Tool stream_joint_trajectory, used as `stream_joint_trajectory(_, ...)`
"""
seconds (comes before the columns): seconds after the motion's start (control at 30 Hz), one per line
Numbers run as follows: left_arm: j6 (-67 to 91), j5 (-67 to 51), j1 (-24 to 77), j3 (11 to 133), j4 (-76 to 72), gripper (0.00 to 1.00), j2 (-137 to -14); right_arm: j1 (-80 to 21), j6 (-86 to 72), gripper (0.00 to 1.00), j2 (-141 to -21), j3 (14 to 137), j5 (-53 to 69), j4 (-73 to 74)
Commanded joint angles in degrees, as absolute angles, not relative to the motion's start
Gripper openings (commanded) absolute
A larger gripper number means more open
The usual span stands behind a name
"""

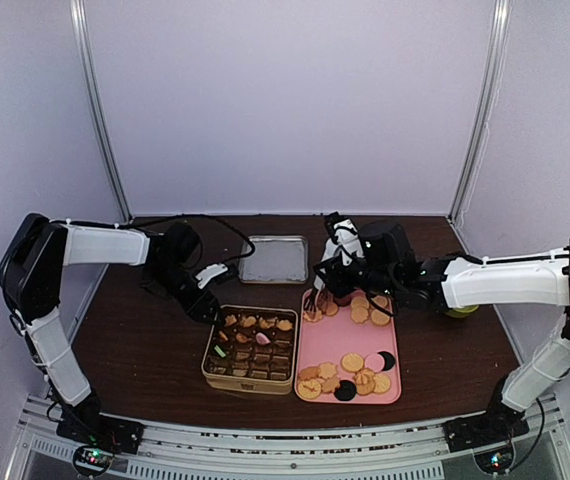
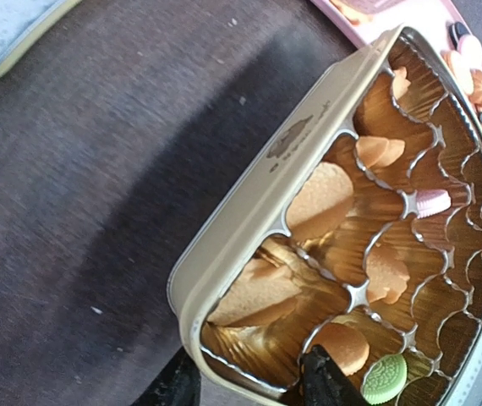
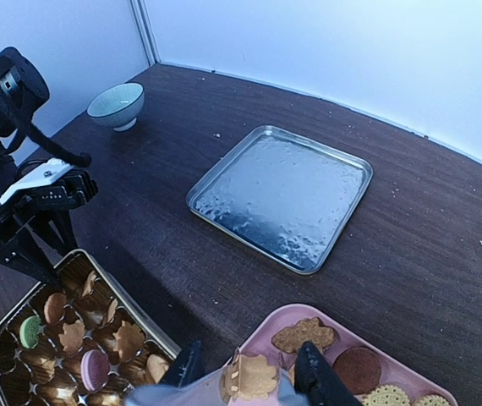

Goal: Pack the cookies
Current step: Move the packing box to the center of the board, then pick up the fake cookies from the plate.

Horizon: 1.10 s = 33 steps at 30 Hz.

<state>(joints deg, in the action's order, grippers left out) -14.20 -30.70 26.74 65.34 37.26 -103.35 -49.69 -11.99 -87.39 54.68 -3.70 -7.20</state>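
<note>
The left gripper [image 2: 248,372] is cut off at the frame edge. Its fingers are set astride a corner of the tin [image 2: 258,211], but it is not clenched. The right gripper [image 3: 248,355] is spread around a half-hidden grey metal piece [image 3: 190,397], its hold unclear. The cookies [image 2: 321,199], mostly tan with some pink and green, are seen in the tin's gold cups. More are spread on the pink tray [image 1: 315,340].

A metal tray [image 3: 283,196] lies on the dark table [image 3: 444,228], a pale bowl [image 3: 117,105] well apart. Nearer stand a tin [image 2: 258,203] and a pink tray [image 1: 320,345], with metal tongs [image 3: 152,396].
</note>
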Motion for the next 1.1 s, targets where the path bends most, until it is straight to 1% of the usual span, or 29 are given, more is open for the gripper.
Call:
stream_joint_trajectory(0.0,-14.1,-31.9,27.6,63.5,40.4,0.46,-101.6,-50.3,-11.8,0.35,-88.7,57.7,-3.0,-9.2)
stream_joint_trajectory(0.2,-14.4,-30.6,27.4,64.6,43.3,0.6,-100.1,-50.6,-11.9,0.36,-89.8,58.0,-2.6,-8.3)
stream_joint_trajectory(0.4,-14.9,-31.8,24.9,65.9,46.4,0.7,-94.7,-51.1,-13.1,0.35,-89.0,55.8,-1.7,-8.3)
stream_joint_trajectory(0.57,-16.1,-34.3,21.2,67.4,50.3,0.71,-89.8,-51.1,-14.2,0.35,-88.3,54.3,-1.1,-7.9)
stream_joint_trajectory(0.7,-18.1,-35.6,17.6,69.1,54.3,0.72,-86.0,-51.1,-14.4,0.41,-87.7,52.8,-1.2,-7.6)
stream_joint_trajectory(0.83,-20.1,-36.5,14.5,71.7,58.4,0.73,-82.4,-51.1,-14.7,0.41,-86.4,50.9,-2.1,-8.4)
stream_joint_trajectory(1.0,-20.2,-35.8,12.4,73.9,59.9,0.73,-80.0,-51.1,-15.6,0.37,-85.3,49.9,-1.4,-8.5)
stream_joint_trajectory(1.07,-20.2,-35.1,12.2,74.4,60.3,0.73,-79.6,-51.2,-16.5,0.33,-84.6,49.2,-1.2,-8.8)
